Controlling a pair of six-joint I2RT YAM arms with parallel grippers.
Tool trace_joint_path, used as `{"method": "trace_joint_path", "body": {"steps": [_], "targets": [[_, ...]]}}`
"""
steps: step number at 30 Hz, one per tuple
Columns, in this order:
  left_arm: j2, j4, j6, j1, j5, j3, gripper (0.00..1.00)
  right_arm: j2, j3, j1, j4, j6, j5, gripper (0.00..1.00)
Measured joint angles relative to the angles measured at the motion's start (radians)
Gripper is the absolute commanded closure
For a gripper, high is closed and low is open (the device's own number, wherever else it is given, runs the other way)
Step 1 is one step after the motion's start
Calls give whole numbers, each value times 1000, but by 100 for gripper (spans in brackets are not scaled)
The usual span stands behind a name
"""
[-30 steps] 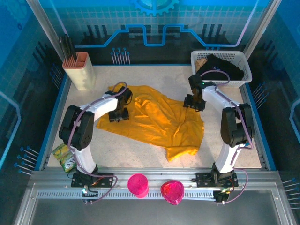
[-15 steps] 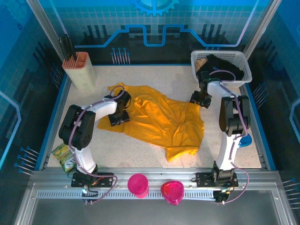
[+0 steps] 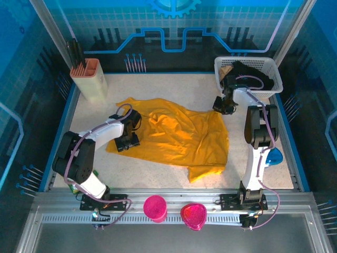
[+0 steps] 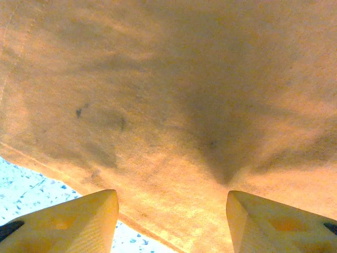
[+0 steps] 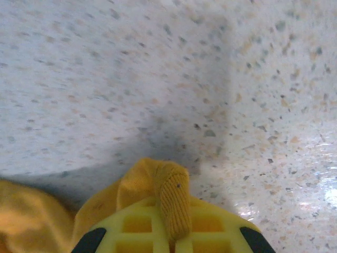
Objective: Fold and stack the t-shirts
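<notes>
Pinching t-shirt hem, right pincer, left pincer spread over it

The speckled white tabletop is lying open far-centre; a white plastic mesh basket and a peach plastic holder are blocking the far corners.

Pretty sure the t-shirt is soft matt cloth, ribbed at its edge — the table looks like speckled stone, slightly glossy, and the upper-right basket is white plastic lattice.
</notes>
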Motion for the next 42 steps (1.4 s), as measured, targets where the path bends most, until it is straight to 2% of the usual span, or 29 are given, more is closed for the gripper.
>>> {"method": "trace_joint_path", "body": {"steps": [5, 9, 12, 17, 19, 21, 22, 25, 29, 35, 42], "targets": [[19, 19, 0, 0, 1, 16, 43, -86, 51, 6, -14, -34, -34, 100], [42, 38, 0, 0, 6, 16, 44, -292, -101, 64, 45, -39, -77, 100], [64, 51, 1, 0, 13, 16, 44, -453, -243, 191, 84, -37, -102, 100], [77, 71, 1, 0, 23, 16, 44, -541, -418, 451, 165, 3, -130, 98], [77, 73, 1, 0, 23, 16, 44, -541, -490, 522, 188, 32, -132, 83], [77, 72, 3, 0, 23, 16, 44, -541, -562, 573, 201, 70, -133, 62], [77, 73, 3, 0, 23, 16, 44, -541, -588, 587, 207, 82, -134, 56], [76, 72, 4, 0, 23, 15, 44, -562, -643, 605, 209, 125, -135, 44], [68, 72, 4, 0, 22, 15, 44, -659, -645, 603, 180, 142, -91, 42], [50, 73, 4, 0, 22, 11, 44, -755, -599, 544, 134, 154, -8, 51], [46, 76, 4, 0, 23, -4, 44, -638, -589, 505, 127, 158, 6, 58]]}}
